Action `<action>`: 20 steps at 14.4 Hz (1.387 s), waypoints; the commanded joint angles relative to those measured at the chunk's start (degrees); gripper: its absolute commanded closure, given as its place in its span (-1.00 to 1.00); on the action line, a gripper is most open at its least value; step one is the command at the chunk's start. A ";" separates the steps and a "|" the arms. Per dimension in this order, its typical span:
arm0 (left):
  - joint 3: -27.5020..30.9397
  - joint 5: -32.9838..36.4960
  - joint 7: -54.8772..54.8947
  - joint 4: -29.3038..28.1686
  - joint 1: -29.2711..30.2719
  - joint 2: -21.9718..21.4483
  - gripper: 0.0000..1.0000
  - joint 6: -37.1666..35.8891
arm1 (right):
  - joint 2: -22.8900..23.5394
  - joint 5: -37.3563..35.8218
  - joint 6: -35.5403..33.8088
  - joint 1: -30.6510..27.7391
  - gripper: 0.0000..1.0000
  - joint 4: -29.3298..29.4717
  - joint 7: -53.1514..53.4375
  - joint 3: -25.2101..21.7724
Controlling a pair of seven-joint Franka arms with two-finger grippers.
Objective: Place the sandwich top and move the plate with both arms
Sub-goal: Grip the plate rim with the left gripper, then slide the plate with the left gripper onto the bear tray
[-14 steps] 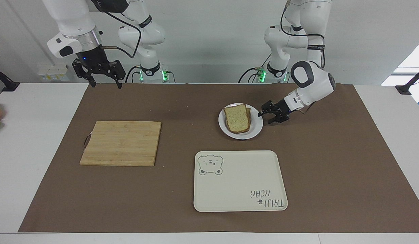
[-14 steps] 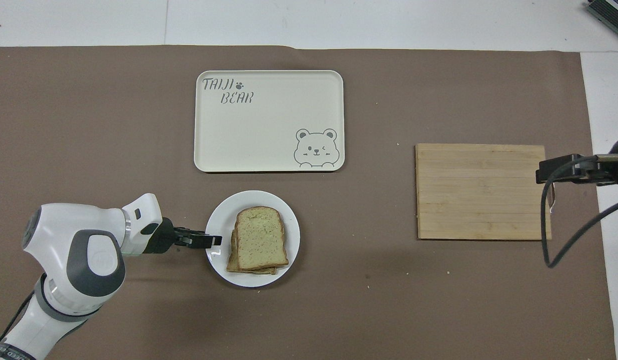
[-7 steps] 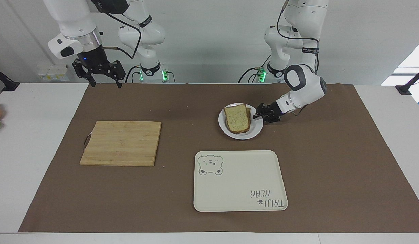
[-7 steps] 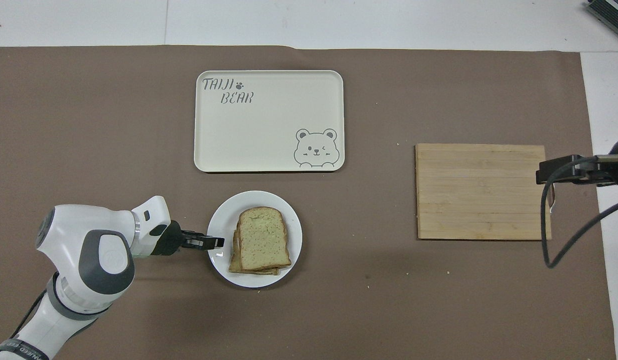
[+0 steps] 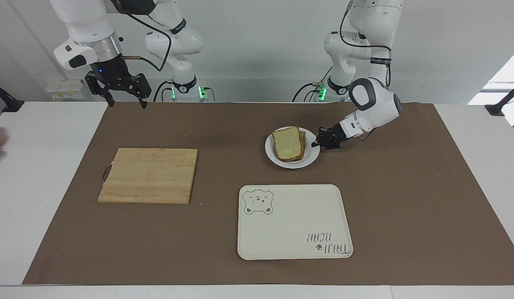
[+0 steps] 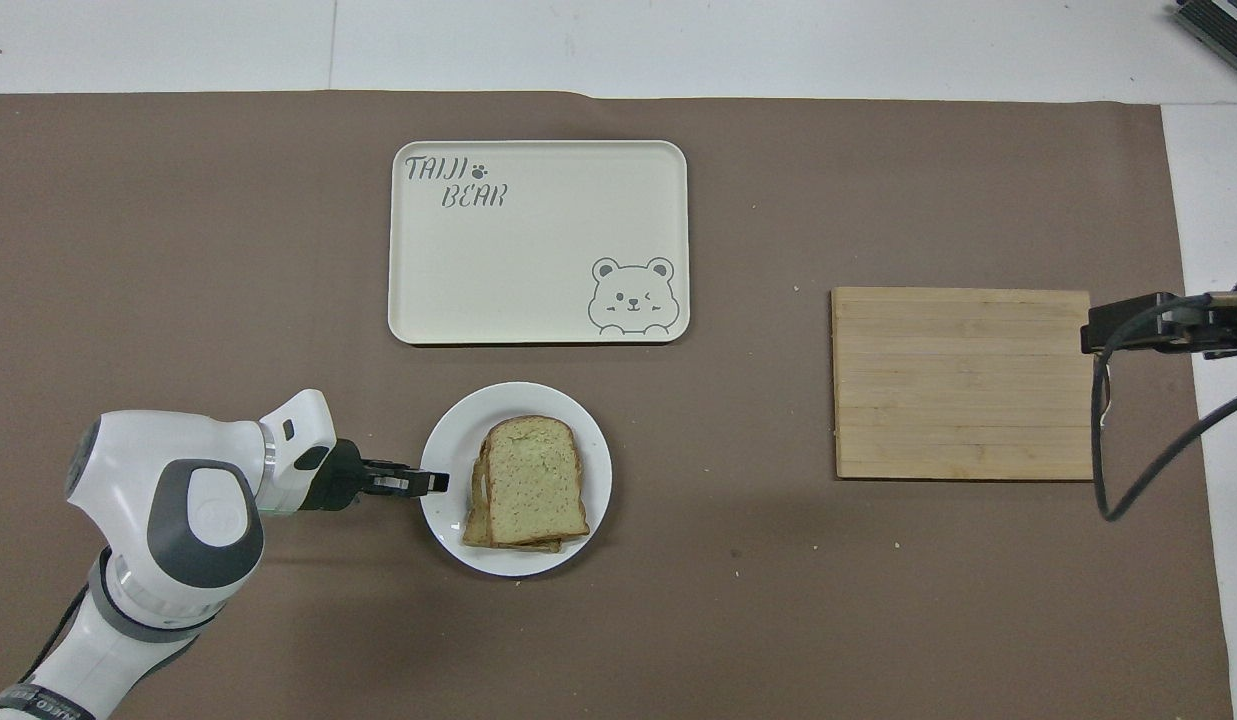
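The left gripper [image 5: 316,143], black and two-fingered, lies low at the rim of the small round white plate [image 5: 311,156] on the side toward the left arm's end of the table; its fingertips meet the rim, and in the overhead view the tips [image 6: 434,484] overlap the plate edge. Whether the fingers are clamped on the rim cannot be told. The right gripper [image 5: 123,101], fingers apart, waits raised over the table's edge at the right arm's end, by the outer end of the pale wooden cutting board [image 5: 148,175].

The step in hand appears to be seizing the plate rim for the move. To do it well, the grip should probably sit squarely on the rim with one finger under the lip, and the plate should be kept level and moved slowly, since the bread rests loose on it.

The sandwich top [image 5: 286,143], a pale speckled bread slice with a brown crust, lies flat on the plate as the uppermost of a small stack, slightly askew so that the crust of a lower slice shows beside it. The plate stands on the brown mat, nearer to the robots than the cream rectangular tray with a bear drawing [image 5: 294,222].
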 commanded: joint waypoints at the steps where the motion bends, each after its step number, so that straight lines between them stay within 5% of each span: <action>1: 0.18 -2.87 0.75 -0.11 1.04 0.02 1.00 -2.44 | 0.79 0.53 -0.83 -0.49 -1.00 1.40 -1.49 0.28; 10: 0.18 -6.03 1.11 10.60 10.10 4.49 1.00 -19.22 | 0.79 0.53 -0.83 -0.57 -1.00 1.40 -1.49 0.19; 20: -0.26 -7.36 -12.85 38.80 10.28 19.78 1.00 -26.17 | 0.79 0.53 -0.83 -0.57 -1.00 1.40 -1.57 0.19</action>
